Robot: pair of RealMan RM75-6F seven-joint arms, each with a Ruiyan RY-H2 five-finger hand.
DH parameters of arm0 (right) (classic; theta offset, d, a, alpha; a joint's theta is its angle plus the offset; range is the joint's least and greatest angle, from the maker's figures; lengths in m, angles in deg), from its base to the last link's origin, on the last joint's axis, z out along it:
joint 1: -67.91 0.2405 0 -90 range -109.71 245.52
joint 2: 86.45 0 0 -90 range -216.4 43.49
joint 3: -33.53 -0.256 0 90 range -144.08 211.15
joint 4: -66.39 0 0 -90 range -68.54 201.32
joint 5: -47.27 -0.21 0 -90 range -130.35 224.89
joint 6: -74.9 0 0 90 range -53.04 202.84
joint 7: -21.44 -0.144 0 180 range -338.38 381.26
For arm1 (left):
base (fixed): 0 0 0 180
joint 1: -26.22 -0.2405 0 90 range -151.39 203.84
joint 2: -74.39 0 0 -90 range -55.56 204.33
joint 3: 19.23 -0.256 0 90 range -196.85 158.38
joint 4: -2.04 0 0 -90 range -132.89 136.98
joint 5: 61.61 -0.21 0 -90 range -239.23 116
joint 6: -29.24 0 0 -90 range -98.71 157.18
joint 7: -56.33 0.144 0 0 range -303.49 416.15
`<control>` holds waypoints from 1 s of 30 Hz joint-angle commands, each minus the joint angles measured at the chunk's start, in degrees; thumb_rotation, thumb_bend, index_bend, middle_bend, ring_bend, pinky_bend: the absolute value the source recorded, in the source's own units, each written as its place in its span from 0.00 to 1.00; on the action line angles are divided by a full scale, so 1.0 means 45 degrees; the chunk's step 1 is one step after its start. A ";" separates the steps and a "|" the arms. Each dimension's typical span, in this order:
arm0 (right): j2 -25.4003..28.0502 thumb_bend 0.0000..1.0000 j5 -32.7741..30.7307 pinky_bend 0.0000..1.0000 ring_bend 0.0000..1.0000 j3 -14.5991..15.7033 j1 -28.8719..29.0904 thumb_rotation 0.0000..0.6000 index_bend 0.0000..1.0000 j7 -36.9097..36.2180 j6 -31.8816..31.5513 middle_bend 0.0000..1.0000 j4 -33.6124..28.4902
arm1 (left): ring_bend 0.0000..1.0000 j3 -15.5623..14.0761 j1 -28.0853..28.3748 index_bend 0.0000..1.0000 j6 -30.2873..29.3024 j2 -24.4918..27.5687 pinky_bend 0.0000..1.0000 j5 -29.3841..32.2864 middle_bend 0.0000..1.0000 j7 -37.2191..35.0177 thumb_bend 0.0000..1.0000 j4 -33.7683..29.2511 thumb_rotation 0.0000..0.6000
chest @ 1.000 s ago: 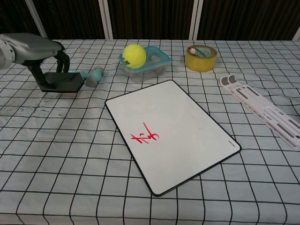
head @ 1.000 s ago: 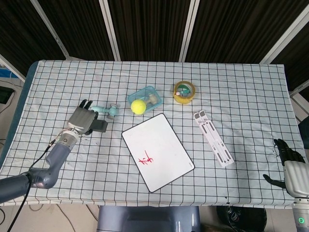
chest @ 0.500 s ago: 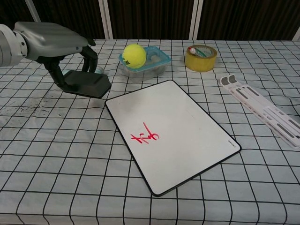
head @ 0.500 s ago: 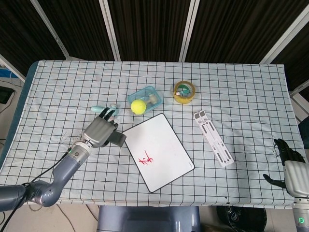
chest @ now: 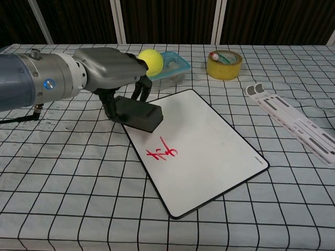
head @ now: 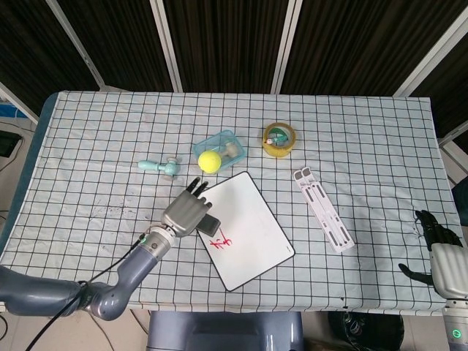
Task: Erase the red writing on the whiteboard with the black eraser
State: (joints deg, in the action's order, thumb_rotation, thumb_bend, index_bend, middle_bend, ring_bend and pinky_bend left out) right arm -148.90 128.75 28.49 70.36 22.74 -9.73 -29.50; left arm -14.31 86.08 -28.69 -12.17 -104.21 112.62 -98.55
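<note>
Lying nearest on the desk [chest: 52,209], the whiteboard [chest: 209,157] is carrying the red writing [chest: 162,151] on its near-left part. Just beyond the marks, the left robot hand [chest: 118,68] is pinching the black eraser [chest: 138,114] from above, the eraser sitting over the board's left edge. The right robot hand [head: 439,248] is idling over the desk's right edge, fingers apart and holding nothing. A tilted eraser could be skipping the strokes (or smearing them), and a hard sideways wipe could be sliding the unheld board toward the tennis ball [chest: 150,60] and tape roll [chest: 224,64] farther back.
</note>
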 commanded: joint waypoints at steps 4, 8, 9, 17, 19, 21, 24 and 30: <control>0.0011 0.07 0.0003 0.21 0.20 -0.0004 -0.0004 1.00 0.06 0.0021 -0.0014 0.09 -0.0016 | 0.00 0.0157 0.0493 0.43 -0.0398 -0.0969 0.01 0.0137 0.46 0.0451 0.30 0.0808 1.00; -0.0002 0.07 0.0017 0.21 0.20 0.0003 -0.0015 1.00 0.06 0.0046 -0.0038 0.09 -0.0011 | 0.00 0.0224 0.0731 0.43 -0.0439 -0.1466 0.01 0.0250 0.46 0.0648 0.30 0.1195 1.00; -0.0005 0.07 0.0017 0.21 0.20 0.0004 -0.0017 1.00 0.06 0.0045 -0.0039 0.09 -0.0009 | 0.00 0.0221 0.0787 0.43 -0.0454 -0.1581 0.01 0.0260 0.46 0.0722 0.30 0.1289 1.00; 0.0011 0.07 -0.0001 0.21 0.20 0.0006 -0.0035 1.00 0.06 -0.0019 -0.0039 0.09 0.0007 | 0.00 0.0107 0.0965 0.43 -0.0287 -0.2303 0.01 -0.0089 0.46 0.0546 0.30 0.1919 1.00; 0.0027 0.07 -0.0004 0.21 0.20 0.0008 -0.0042 1.00 0.06 -0.0050 -0.0037 0.09 -0.0004 | 0.00 -0.0001 0.0939 0.43 -0.0249 -0.2360 0.01 -0.0259 0.46 0.0465 0.30 0.2042 1.00; 0.0036 0.07 0.0007 0.21 0.20 0.0017 -0.0048 1.00 0.06 -0.0079 -0.0036 0.09 -0.0010 | 0.00 -0.0113 0.0910 0.43 -0.0213 -0.2425 0.01 -0.0415 0.46 0.0393 0.30 0.2179 1.00; 0.0048 0.07 0.0019 0.21 0.20 0.0017 -0.0041 1.00 0.06 -0.0077 -0.0028 0.09 -0.0013 | 0.00 -0.0266 0.0832 0.43 -0.0149 -0.2497 0.01 -0.0691 0.46 0.0189 0.30 0.2313 1.00; 0.0054 0.07 0.0005 0.21 0.20 0.0017 -0.0043 1.00 0.06 -0.0090 -0.0015 0.09 -0.0024 | 0.00 -0.0454 0.0750 0.44 -0.0038 -0.2684 0.01 -0.1181 0.46 -0.0068 0.30 0.2574 1.00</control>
State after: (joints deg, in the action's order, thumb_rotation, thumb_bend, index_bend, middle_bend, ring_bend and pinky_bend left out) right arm -148.65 128.76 28.58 70.16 22.34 -9.79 -29.61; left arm -16.23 89.53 -28.91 -24.05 -109.20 112.54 -87.17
